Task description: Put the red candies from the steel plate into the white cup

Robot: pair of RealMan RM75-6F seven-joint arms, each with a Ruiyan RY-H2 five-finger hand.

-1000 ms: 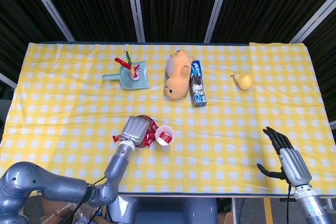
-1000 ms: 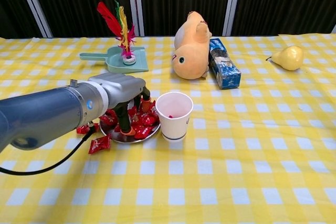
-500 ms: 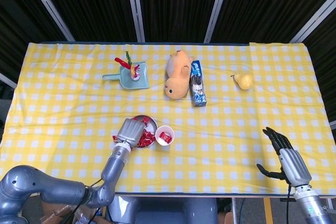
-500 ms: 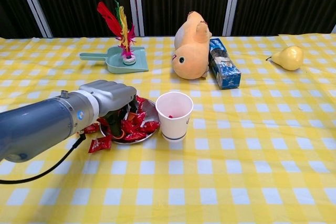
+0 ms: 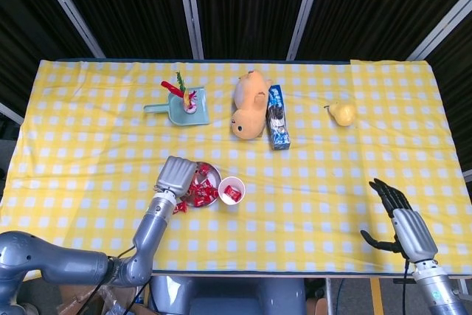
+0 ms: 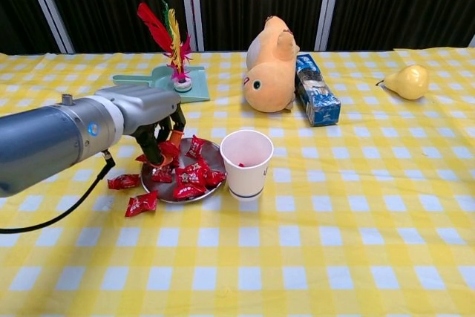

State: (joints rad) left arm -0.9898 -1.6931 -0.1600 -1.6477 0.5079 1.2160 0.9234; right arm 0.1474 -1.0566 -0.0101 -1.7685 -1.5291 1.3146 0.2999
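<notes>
Left hand [image 6: 152, 120] pinches red candy [image 6: 168, 149] over steel plate [image 6: 162, 193].

An orange plush toy [image 5: 251, 105] lies on the yellow checked tablecloth [image 5: 332, 182]. Touching its right is a blue packet [image 5: 277, 126], farther right a pear [image 5: 342, 113]. To its left is a teal dustpan [image 5: 181, 111] with a feather shuttlecock [image 5: 182, 91].

The left hand [image 6: 148, 120] now sits further left and higher than a second ago, over the left rim of the steel plate [image 6: 211, 152], so more of the red candies [image 6: 191, 174] in the plate show beside the white cup [image 6: 246, 162].
</notes>
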